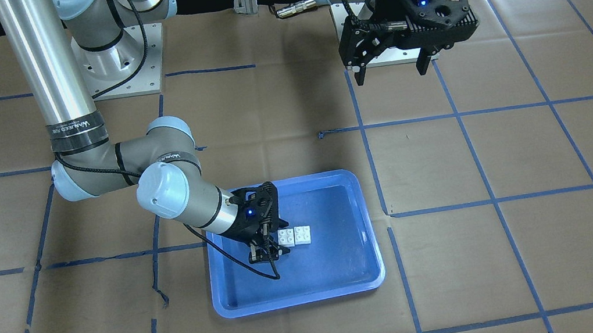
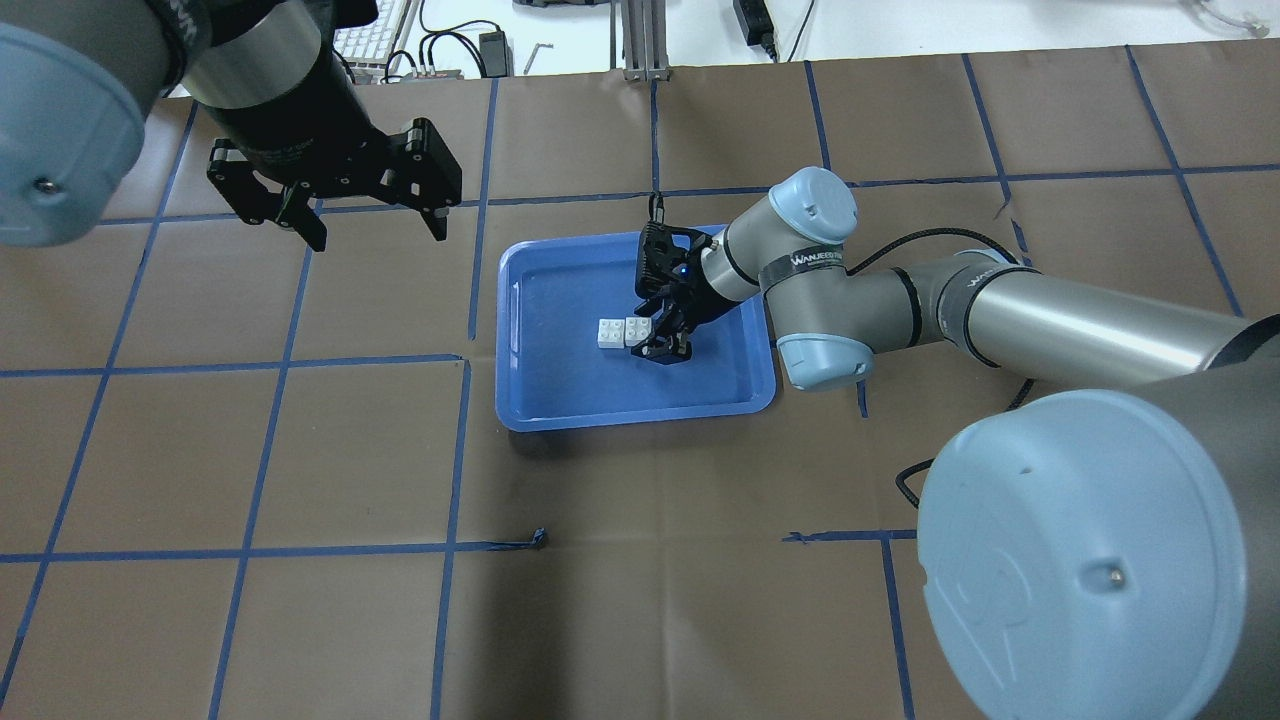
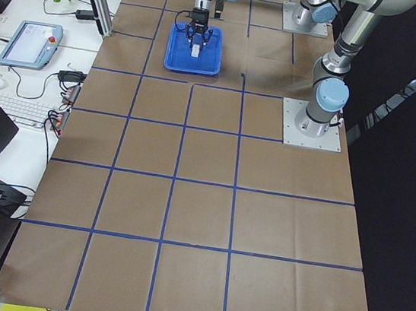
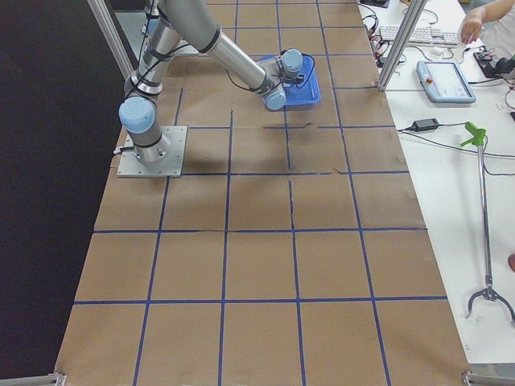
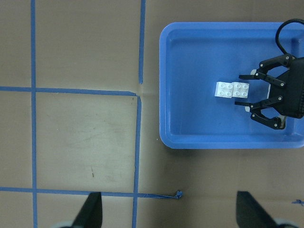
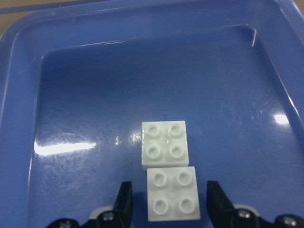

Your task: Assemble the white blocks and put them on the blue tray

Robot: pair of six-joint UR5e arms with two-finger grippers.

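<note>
In the exterior right view the right arm's elbow hides much of the large rectangular blue plastic tray [image 4: 310, 87], and the bricks are out of sight there. In the exterior left view they are a mere white speck. The right wrist view shows only the finger ends of the right gripper [image 6: 168, 184]; the frame's bottom edge cuts off the rest. A black band [image 2: 812, 262] on the right arm carries white lettering that seems to read "WANJEED".

The two small white square studded plastic bricks [image 6: 165, 145] lie side by side, touching, on the tray's floor near its middle; whether they are locked together cannot be told. In the overhead view the right gripper reaches in low from 3 o'clock, its arm bent at the elbow. Its fingers [image 6: 122, 202] are spread either side of the nearer brick, with a gap on each side. The left gripper [image 2: 378, 236] hangs high over the brown paper-covered counter [image 2: 640, 560], at 10 o'clock from the tray, pointing down, spread wide and holding nothing.
</note>
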